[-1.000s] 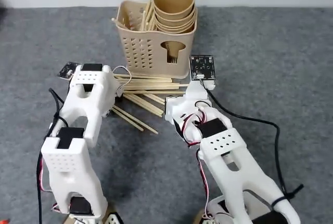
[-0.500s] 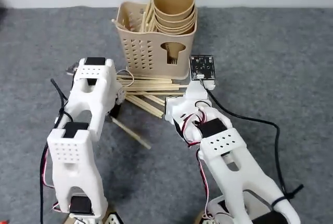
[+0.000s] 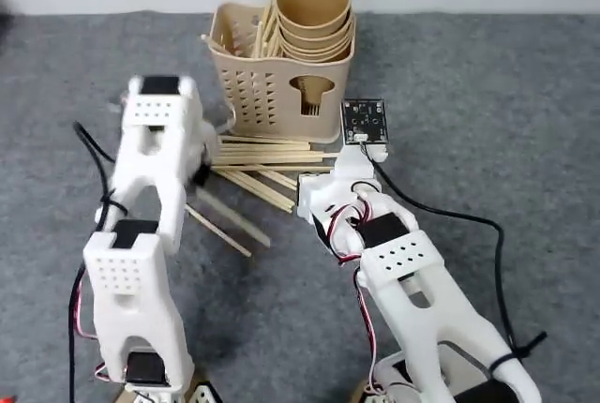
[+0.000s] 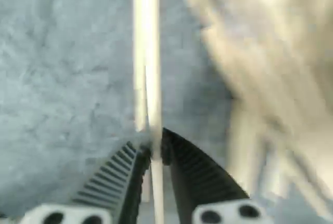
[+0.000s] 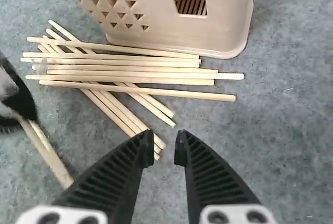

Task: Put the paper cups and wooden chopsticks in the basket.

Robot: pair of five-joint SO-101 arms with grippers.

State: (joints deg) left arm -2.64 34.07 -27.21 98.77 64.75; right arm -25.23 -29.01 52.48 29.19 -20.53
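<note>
A beige basket (image 3: pixel 281 94) at the back of the table holds stacked paper cups (image 3: pixel 314 5) and several wooden chopsticks (image 3: pixel 262 33). More chopsticks (image 3: pixel 272 155) lie in a loose pile on the carpet in front of it (image 5: pixel 130 73). My left gripper (image 4: pixel 155 148) is shut on a single chopstick at the pile's left end; its free end slants toward the table's front (image 3: pixel 225 225). My right gripper (image 5: pixel 164 140) hovers over the near edge of the pile, its jaws a narrow gap apart with nothing between them.
Grey carpet (image 3: pixel 487 122) covers the table, with free room to the right of the basket and at the far left. A black cable (image 3: pixel 441 211) runs from the right arm. The basket's front wall (image 5: pixel 197 21) stands just beyond the pile.
My left arm has risen a little, lifting the held chopstick. The right arm has not moved.
</note>
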